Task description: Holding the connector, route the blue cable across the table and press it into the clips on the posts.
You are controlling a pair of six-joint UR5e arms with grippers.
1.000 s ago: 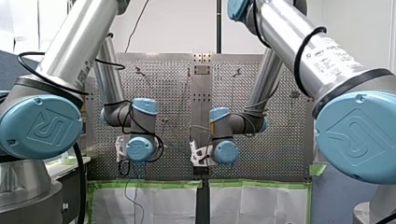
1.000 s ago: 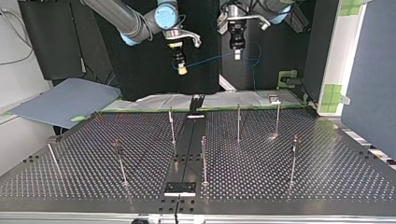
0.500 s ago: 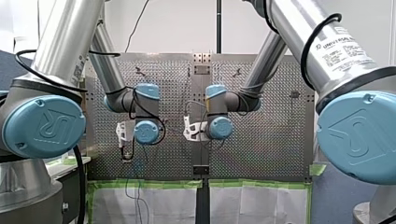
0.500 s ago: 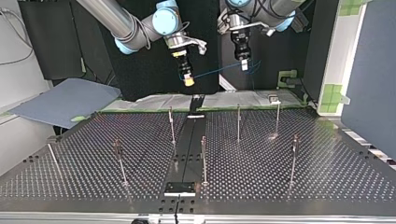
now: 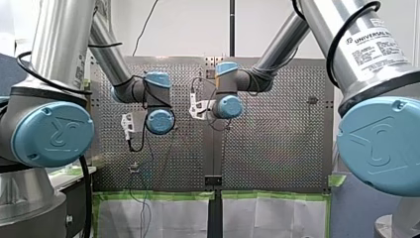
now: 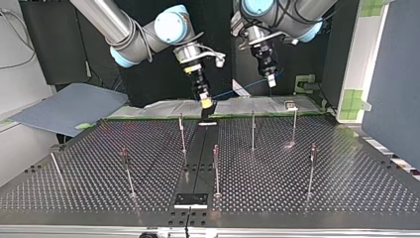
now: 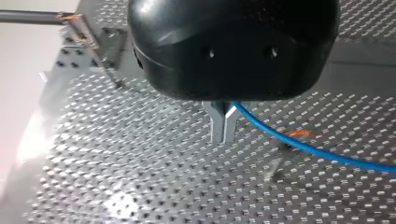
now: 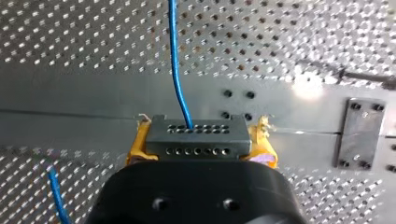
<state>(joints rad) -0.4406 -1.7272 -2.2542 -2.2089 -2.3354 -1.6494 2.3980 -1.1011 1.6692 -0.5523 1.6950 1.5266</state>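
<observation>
Seen from the right wrist, my right gripper (image 8: 198, 140) has yellow pads shut on a dark grey connector (image 8: 196, 133), and the blue cable (image 8: 177, 60) leaves it ahead. In the top view that gripper (image 6: 206, 102) hangs over the table's far edge, above the black centre rail (image 6: 198, 158). My left gripper (image 6: 271, 82) hovers to its right, with the cable (image 6: 237, 90) strung between the two. In the left wrist view its metal fingers (image 7: 223, 126) are shut on the cable (image 7: 303, 147). Several thin posts (image 6: 253, 130) stand on the perforated table (image 6: 307, 198).
A grey-blue sheet (image 6: 69, 106) lies off the table at the top view's left. Pale sheets edged with green tape (image 6: 257, 105) lie behind the far edge. A small fixture (image 6: 290, 105) sits at the far right. Slack cable (image 5: 143, 203) hangs below my left arm.
Both arms have reached out over the table and risen. My right gripper rose most. The cable came along.
</observation>
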